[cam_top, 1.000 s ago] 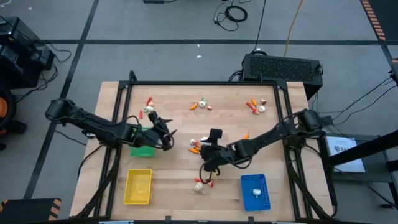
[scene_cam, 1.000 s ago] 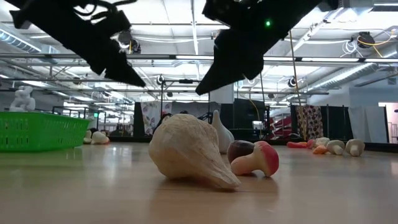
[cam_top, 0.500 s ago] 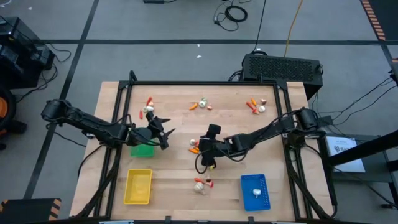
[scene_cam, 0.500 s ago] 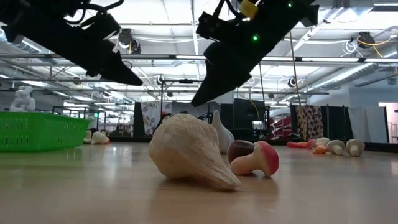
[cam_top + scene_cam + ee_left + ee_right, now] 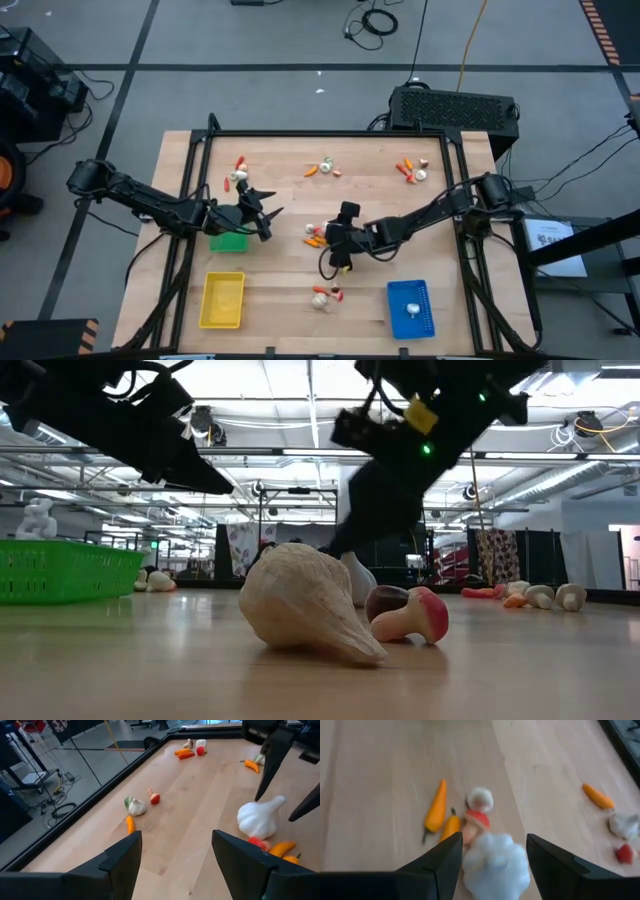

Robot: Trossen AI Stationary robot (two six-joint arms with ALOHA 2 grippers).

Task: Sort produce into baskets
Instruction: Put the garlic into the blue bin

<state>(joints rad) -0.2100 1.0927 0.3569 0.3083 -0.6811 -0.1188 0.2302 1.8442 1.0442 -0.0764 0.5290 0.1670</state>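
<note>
Writing cannot be read anywhere on these things. Right gripper (image 5: 490,857) hangs over the middle of the worktop (image 5: 280,280) with its fingers (image 5: 440,862) spread wide, holding nothing. The white garlic (image 5: 496,862) sits right between them, partly hidden and blurry. A red piece (image 5: 477,819) and two orange peppers (image 5: 436,812) lie just beyond it. Left gripper (image 5: 175,852) hovers by the green basket (image 5: 228,241), fingers wide apart and empty. The yellow basket (image 5: 222,300) and blue basket (image 5: 410,308) sit at the front edge.
</note>
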